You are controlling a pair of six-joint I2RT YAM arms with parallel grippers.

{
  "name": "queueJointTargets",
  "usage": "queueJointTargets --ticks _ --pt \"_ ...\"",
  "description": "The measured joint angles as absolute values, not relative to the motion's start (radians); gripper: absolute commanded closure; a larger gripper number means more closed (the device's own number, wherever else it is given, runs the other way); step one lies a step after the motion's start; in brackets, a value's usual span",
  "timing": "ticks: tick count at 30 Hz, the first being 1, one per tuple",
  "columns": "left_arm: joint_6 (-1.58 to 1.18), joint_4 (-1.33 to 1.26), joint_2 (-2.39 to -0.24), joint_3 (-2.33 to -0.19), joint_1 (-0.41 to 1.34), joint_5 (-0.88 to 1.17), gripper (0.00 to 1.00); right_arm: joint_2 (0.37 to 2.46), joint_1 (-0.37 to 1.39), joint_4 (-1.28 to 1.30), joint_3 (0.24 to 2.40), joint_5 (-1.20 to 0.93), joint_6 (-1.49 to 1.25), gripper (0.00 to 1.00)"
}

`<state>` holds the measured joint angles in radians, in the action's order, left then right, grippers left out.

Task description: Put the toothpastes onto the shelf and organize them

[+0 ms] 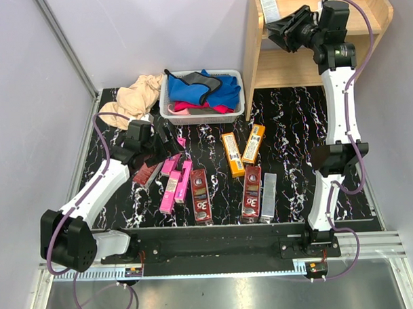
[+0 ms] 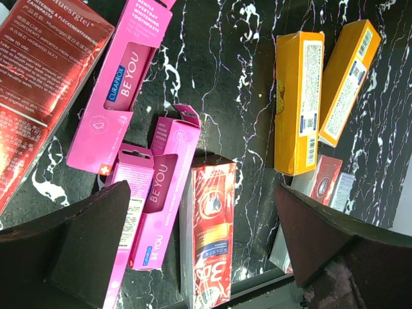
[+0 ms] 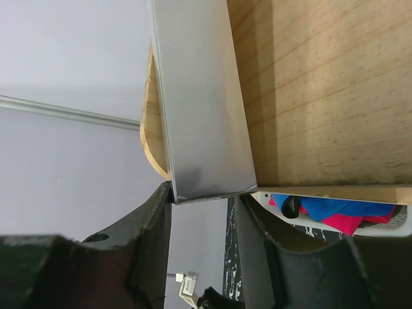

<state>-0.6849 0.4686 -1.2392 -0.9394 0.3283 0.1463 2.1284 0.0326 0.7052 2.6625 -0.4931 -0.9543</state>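
Note:
High at the wooden shelf (image 1: 271, 64), my right gripper (image 1: 281, 30) is shut on the near end of a silver-grey toothpaste box (image 3: 199, 96). That box (image 1: 267, 2) lies along the shelf's (image 3: 322, 96) upper board by the left side panel, and both fingers (image 3: 154, 219) press its corners. Several toothpastes lie on the black marbled table: pink ones (image 1: 175, 179), red "3D" ones (image 1: 200, 195), two orange ones (image 1: 232, 153) and a silver one (image 1: 270, 196). My left gripper (image 1: 166, 139) hovers open over the pink boxes (image 2: 125, 77) and a red box (image 2: 212, 232), holding nothing (image 2: 206, 238).
A white basket (image 1: 202, 93) of blue and pink cloths stands at the back, left of the shelf. A beige cloth (image 1: 138, 96) lies beside it. Grey walls close in the left and back. A dark red box (image 1: 147, 173) lies under my left arm.

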Motion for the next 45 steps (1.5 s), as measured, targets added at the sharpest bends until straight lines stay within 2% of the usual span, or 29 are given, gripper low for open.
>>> queueJointTargets --ticks 4,5,7,8,12,15,22,27,33,37,45 --pt "-0.685 0.469 -1.239 -0.939 0.328 0.148 0.01 2.134 0.036 0.698 2.663 -0.510 -0.970 0.52" --pt "-0.685 0.469 -1.239 -0.939 0.328 0.148 0.01 2.135 0.036 0.694 2.663 -0.514 -0.974 0.44" --pt "-0.685 0.469 -1.239 -0.939 0.328 0.150 0.01 2.135 0.036 0.690 2.663 -0.521 -0.978 0.36" --pt "-0.685 0.469 -1.240 -0.939 0.328 0.150 0.01 2.135 0.036 0.685 2.663 -0.527 -0.978 0.29" --pt "-0.685 0.468 -1.240 -0.939 0.328 0.154 0.01 2.135 0.041 0.664 2.653 -0.543 -0.974 0.16" --pt "-0.685 0.468 -1.247 -0.939 0.328 0.154 0.01 2.128 0.044 0.652 2.635 -0.545 -0.970 0.10" --pt "-0.685 0.469 -1.254 -0.938 0.328 0.155 0.01 2.101 0.045 0.638 2.573 -0.544 -0.957 0.03" --pt "-0.683 0.469 -1.254 -0.938 0.328 0.155 0.01 2.004 0.045 0.619 2.434 -0.543 -0.934 0.02" --pt "-0.677 0.468 -1.254 -0.938 0.328 0.155 0.01 1.779 0.045 0.538 2.129 -0.542 -0.908 0.02" --pt "-0.669 0.465 -1.254 -0.938 0.328 0.157 0.01 1.562 0.045 0.443 1.831 -0.539 -0.892 0.01" --pt "-0.659 0.440 -1.261 -0.924 0.336 0.174 0.01 1.213 0.046 0.380 1.368 -0.511 -0.825 0.01"
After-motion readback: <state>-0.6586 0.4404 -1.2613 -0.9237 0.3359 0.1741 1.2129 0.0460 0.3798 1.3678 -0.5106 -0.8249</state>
